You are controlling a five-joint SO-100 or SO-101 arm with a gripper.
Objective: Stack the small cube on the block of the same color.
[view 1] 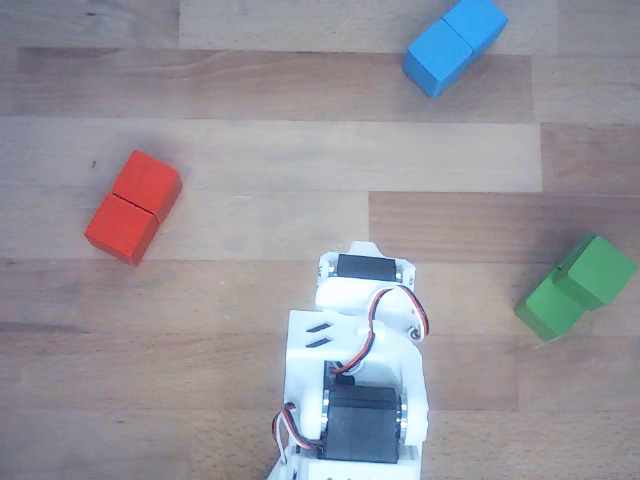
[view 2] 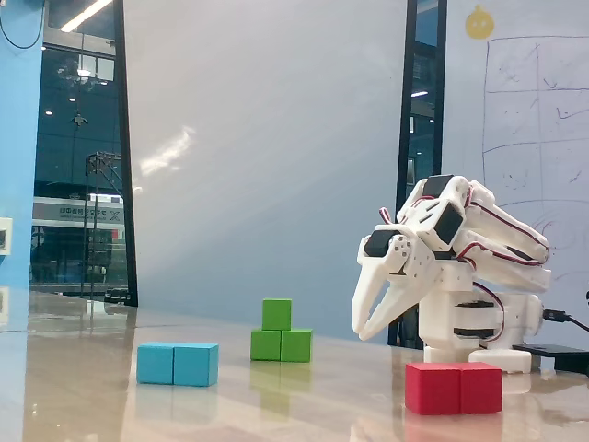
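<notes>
The small green cube (view 2: 276,313) sits on top of the green two-cube block (view 2: 282,345), over its middle in the fixed view. From above, the cube (view 1: 602,266) covers the far end of the block (view 1: 545,308). My gripper (view 2: 365,332) hangs point-down above the table, to the right of the green stack and well apart from it. Its fingertips meet and hold nothing. In the other view my white arm (view 1: 360,370) hides the fingers.
A blue two-cube block (view 2: 178,364) lies left of the green stack, and shows at the top from above (view 1: 455,44). A red two-cube block (view 2: 454,388) lies in front of my base, and shows at the left from above (view 1: 134,206). The table is wood.
</notes>
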